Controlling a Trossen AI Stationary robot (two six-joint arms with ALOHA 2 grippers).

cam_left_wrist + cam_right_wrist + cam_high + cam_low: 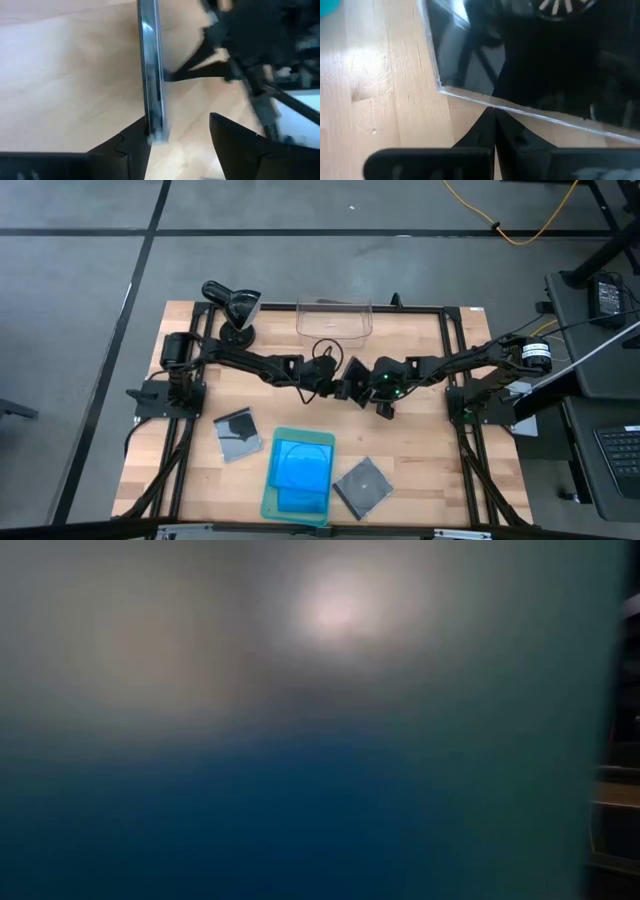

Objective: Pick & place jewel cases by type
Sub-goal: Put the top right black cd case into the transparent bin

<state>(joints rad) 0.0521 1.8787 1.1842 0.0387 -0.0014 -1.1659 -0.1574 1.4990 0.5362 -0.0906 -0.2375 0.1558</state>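
Both arms meet over the table's middle. A dark grey jewel case (pixel 353 377) stands on edge between them, lifted off the wood. My right gripper (pixel 373 386) (pixel 495 114) is shut on it. My left gripper (pixel 337 385) (pixel 180 122) is open, and the case's thin edge (pixel 152 75) stands between its fingers. Two more dark cases (pixel 238 433) (pixel 362 485) lie flat on the table. Blue cases (pixel 300 465) lie stacked on the pale green tray (pixel 268 502). The low view is filled by a blue and green blur. My right gripper pinches the dark case's rim (pixel 520 111) between its two shut fingers, coming steeply down from the table's right side. The case is clear of the table and stands on edge. My left gripper's one finger (pixel 131 145) lies against the case's end (pixel 157 134); the other finger (pixel 240 145) stands apart from it.
A clear rectangular bin (pixel 334 319) sits at the table's far edge, just beyond the grippers. A black lamp-like stand (pixel 232 308) is at the far left. Bare wood lies right of the tray and between the tray and the arms.
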